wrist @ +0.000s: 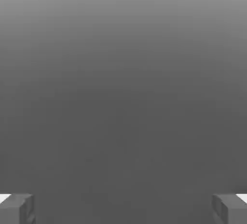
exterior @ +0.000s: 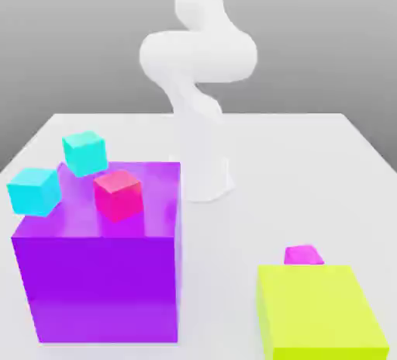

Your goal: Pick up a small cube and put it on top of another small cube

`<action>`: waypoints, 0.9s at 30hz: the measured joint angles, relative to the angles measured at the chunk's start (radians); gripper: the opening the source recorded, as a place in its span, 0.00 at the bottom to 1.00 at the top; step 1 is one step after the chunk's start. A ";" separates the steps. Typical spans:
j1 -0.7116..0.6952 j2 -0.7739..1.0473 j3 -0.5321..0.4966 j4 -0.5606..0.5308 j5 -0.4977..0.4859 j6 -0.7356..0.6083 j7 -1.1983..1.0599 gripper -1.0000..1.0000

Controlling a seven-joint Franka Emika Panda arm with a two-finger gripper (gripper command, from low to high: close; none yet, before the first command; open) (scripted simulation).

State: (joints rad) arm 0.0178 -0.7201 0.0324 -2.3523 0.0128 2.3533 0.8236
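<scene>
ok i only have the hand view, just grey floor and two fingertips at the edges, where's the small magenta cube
Observer: The small magenta cube sits on the white table, just behind the yellow-green block, toward the exterior view's right.
Operator: anything else small i could stack it on
Observer: A crimson-pink cube rests on top of the big purple block.
Operator: and the cyan ones
Observer: Two cyan cubes sit on top of the purple block, on the exterior view's left.
Operator: fingers ready?
Observer: The gripper is open, with nothing between its fingertips.
</scene>
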 joint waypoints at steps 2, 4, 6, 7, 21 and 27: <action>0.017 0.078 0.032 -0.048 0.011 0.051 0.023 0.50; 0.035 0.153 0.065 -0.095 0.020 0.100 0.047 0.50; 0.051 0.227 0.099 -0.141 0.027 0.149 0.072 0.50; 0.060 0.263 0.116 -0.164 0.030 0.173 0.085 0.50; 0.196 0.781 0.280 -0.447 -0.089 0.514 0.359 0.50; 0.352 0.993 0.082 -0.412 -0.278 0.679 0.504 0.00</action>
State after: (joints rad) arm 0.3697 0.2731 0.1140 -2.7642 -0.2650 3.0321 1.3279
